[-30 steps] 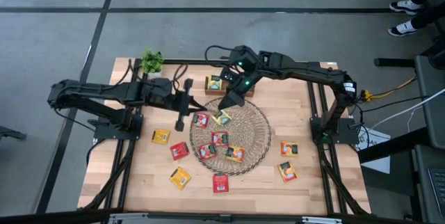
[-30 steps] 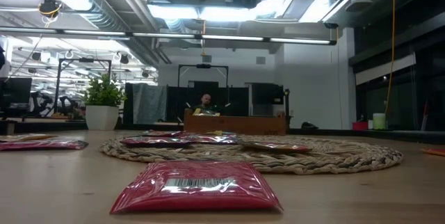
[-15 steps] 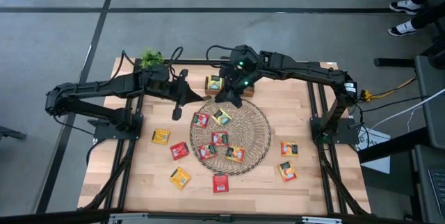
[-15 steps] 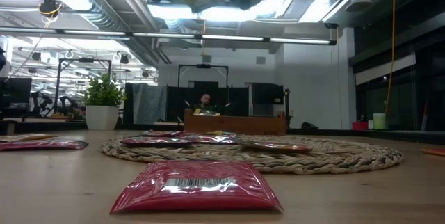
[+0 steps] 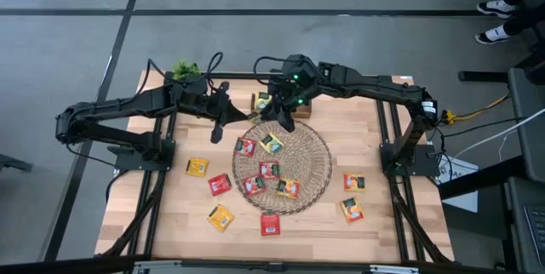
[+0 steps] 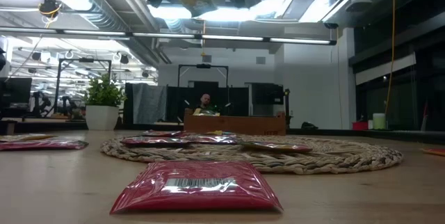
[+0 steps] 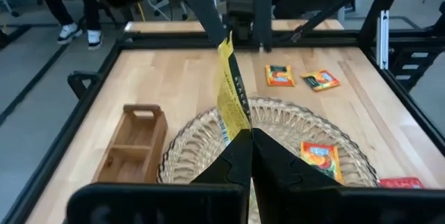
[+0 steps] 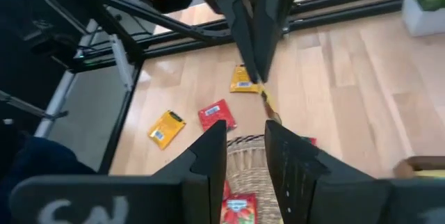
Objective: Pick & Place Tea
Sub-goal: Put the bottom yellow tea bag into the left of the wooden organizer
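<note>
High view is showing the left gripper (image 5: pixel 216 126) reaching in from the left arm over the far-left edge of the round woven wicker mat (image 5: pixel 317 170), its fingers pressed together on a thin yellow foil tea sachet (image 7: pixel 233 93) that is standing edge-up from the fingertips in the left wrist view. Just right of it, the right gripper (image 5: pixel 284 121) is hanging over the mat's far rim beside the small open wooden box (image 5: pixel 261 101), and its jaws are standing slightly apart with nothing seen between them; in the right wrist view they are facing the left gripper's closed tips across a short gap. A small green potted plant (image 5: pixel 185 71) is sitting at the far-left corner of the light wooden table (image 5: pixel 179 240).

Several red and yellow sachets are lying flat on the mat. Left of the mat, an orange sachet (image 5: pixel 197 167), a red one (image 5: pixel 219 184) and a yellow one (image 5: pixel 220 217) are resting on the bare wood. A red sachet (image 5: pixel 270 224) is lying at the near edge, and two orange sachets (image 5: pixel 352 181) are lying to the right.
</note>
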`<action>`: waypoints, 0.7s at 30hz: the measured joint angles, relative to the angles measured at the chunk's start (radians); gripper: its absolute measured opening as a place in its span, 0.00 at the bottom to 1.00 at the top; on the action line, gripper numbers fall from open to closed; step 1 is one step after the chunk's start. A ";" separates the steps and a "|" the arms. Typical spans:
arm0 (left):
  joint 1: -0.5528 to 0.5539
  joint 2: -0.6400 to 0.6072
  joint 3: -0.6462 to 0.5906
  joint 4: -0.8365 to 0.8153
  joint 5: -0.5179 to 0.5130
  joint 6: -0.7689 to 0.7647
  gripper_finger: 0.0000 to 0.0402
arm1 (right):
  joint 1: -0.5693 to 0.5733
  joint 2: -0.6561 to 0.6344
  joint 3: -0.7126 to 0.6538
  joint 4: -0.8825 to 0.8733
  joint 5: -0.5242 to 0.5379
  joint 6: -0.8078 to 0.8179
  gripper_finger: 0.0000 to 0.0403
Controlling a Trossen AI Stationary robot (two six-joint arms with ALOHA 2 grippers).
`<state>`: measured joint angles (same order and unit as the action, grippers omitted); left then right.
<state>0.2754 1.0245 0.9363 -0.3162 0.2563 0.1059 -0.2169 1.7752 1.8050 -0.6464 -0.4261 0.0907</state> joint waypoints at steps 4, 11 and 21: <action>0.011 0.000 0.000 -0.036 0.005 -0.007 0.00 | 0.000 0.000 0.000 -0.001 0.013 -0.022 0.25; 0.015 0.000 0.000 -0.038 0.009 -0.015 0.00 | 0.000 0.000 0.000 -0.001 0.033 -0.051 0.25; 0.015 0.000 0.000 -0.032 0.033 -0.017 0.01 | 0.000 0.005 -0.001 0.036 0.056 -0.075 0.25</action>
<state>0.2901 1.0245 0.9363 -0.3481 0.2896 0.0887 -0.2169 1.7802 1.8042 -0.6102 -0.3698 0.0162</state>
